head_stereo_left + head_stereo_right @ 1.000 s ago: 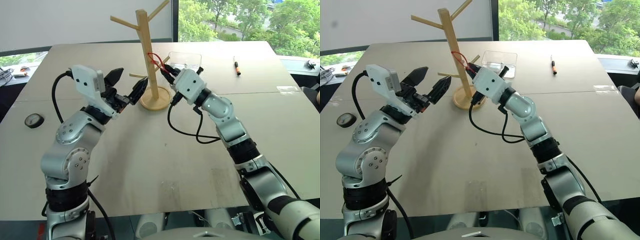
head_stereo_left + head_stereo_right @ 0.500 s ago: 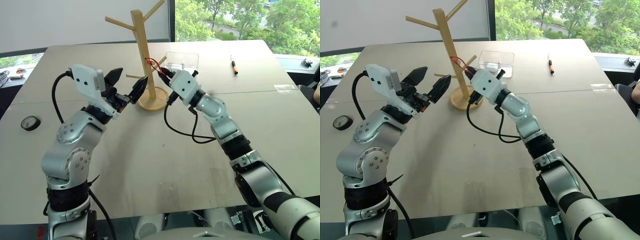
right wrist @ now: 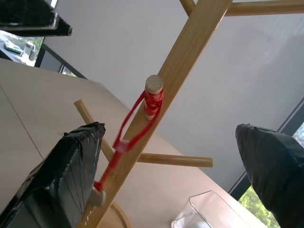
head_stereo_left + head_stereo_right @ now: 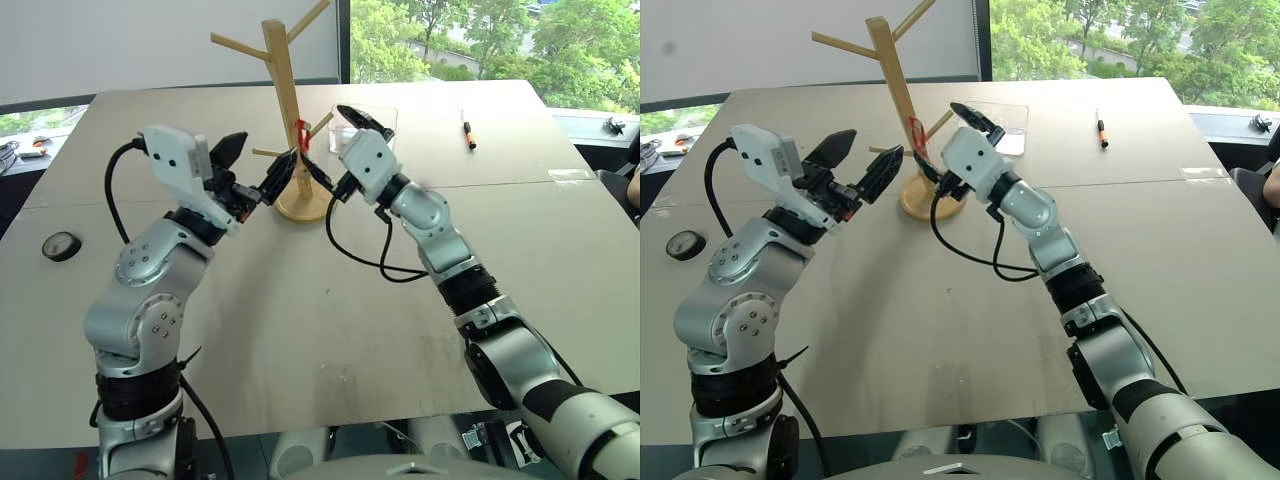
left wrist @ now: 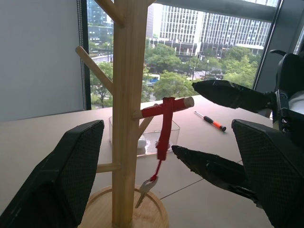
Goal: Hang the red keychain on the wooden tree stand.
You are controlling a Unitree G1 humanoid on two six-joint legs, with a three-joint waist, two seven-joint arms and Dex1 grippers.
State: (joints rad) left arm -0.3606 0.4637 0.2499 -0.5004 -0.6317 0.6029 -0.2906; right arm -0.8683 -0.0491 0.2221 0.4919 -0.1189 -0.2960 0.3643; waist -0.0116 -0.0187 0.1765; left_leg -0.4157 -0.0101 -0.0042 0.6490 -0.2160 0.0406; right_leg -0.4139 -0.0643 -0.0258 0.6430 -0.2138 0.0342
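I see left gripper [image 4: 258, 165] spread wide, empty, just left of stand [image 4: 289, 120]. Keychain [image 5: 164, 124] looped over mid peg, strap hanging, key dangling above base: hanging looks done. Right gripper [image 4: 335, 150] jaws apart, clear of strap; I only need to back arms off. Left wrist view shows key and screwdriver [image 5: 210, 120]; head views blur them.

No readable text for you here, no labels, no brands, no numbers, no signs legible on anything on the table.
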